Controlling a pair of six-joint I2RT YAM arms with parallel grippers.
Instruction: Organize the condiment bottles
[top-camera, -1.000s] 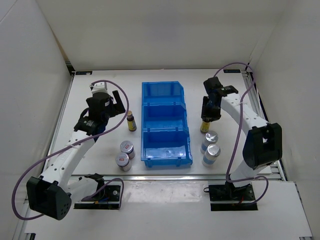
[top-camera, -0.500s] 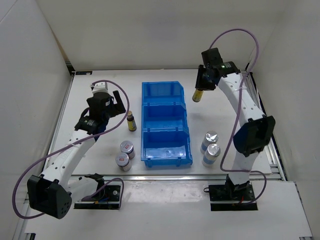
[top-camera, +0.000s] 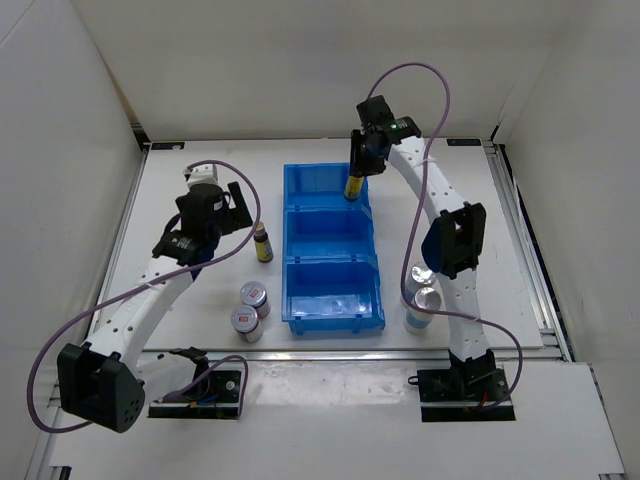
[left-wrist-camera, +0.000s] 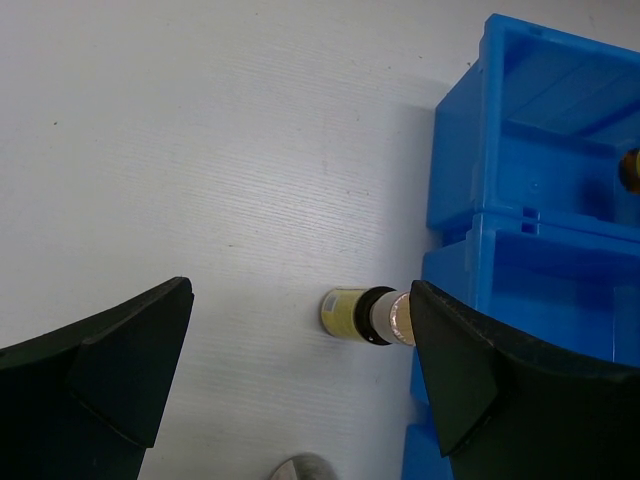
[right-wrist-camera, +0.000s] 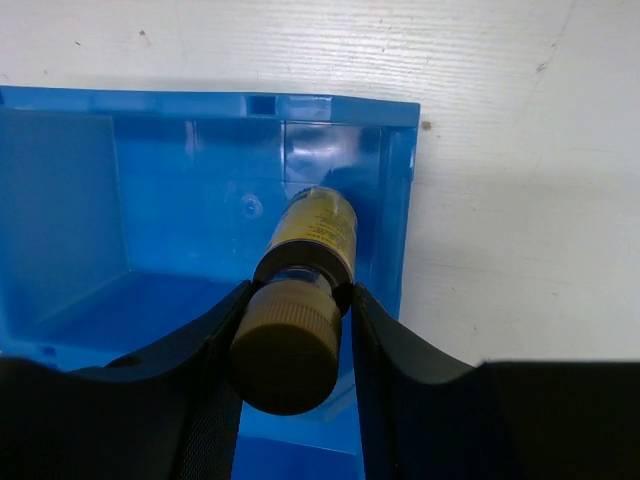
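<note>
My right gripper (top-camera: 357, 170) is shut on a dark-brown bottle with a yellow label (top-camera: 354, 186) and holds it over the right side of the far compartment of the blue bin (top-camera: 300, 180); the right wrist view shows the bottle (right-wrist-camera: 305, 245) between the fingers (right-wrist-camera: 400, 345). My left gripper (top-camera: 240, 205) is open above the second brown bottle (top-camera: 262, 243), which stands left of the bin; it shows in the left wrist view (left-wrist-camera: 368, 314). Two short red-marked jars (top-camera: 249, 308) stand front left. Two blue-white jars (top-camera: 421, 296) stand right of the bin, partly behind the right arm.
The blue bin has three compartments in a row, all without bottles on their floors; its front rim (top-camera: 335, 322) is near the table's front edge. White walls close the table at back and sides. The bin's left wall (left-wrist-camera: 455, 180) is close to the left gripper.
My right gripper has lifted the brown bottle from beside the blue-white jars and carried it back and left, to above the bin's far compartment. The left arm has barely moved.
</note>
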